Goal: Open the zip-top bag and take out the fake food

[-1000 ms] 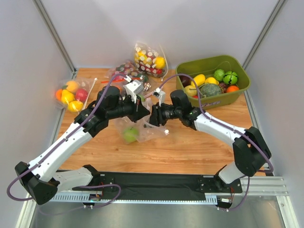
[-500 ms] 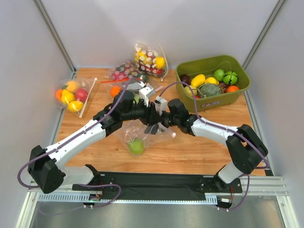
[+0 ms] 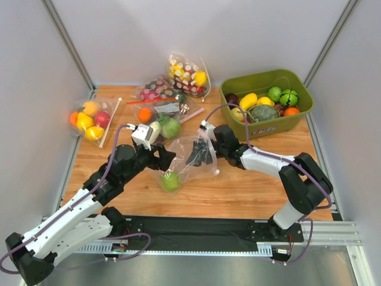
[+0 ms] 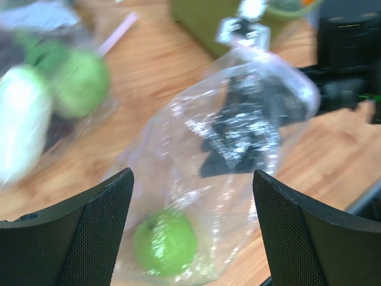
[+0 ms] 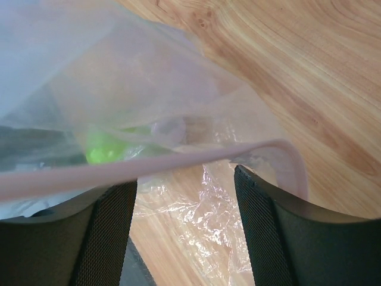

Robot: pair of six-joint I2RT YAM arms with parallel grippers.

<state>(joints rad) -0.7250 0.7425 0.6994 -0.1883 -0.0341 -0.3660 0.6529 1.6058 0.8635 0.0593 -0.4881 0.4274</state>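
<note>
Wooden counter (image 3: 256, 190) carries the bag (image 3: 178, 167) at its middle, one green fruit (image 3: 170, 182) lying in its near end. Overhead, the right claw (image 3: 197, 156) is only a dark shape through the plastic, inside the bag's mouth; its wrist view shows the fingers (image 5: 77, 238) spread, the zip strip (image 5: 178, 161) crossing before them. Beside the bag the left claw (image 4: 191, 176) stands released, holding nothing; its view blurs a green ball (image 4: 80, 83) beyond.

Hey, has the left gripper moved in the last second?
Yes. The left gripper has pulled back toward the near edge, farther from the green bin.
</note>
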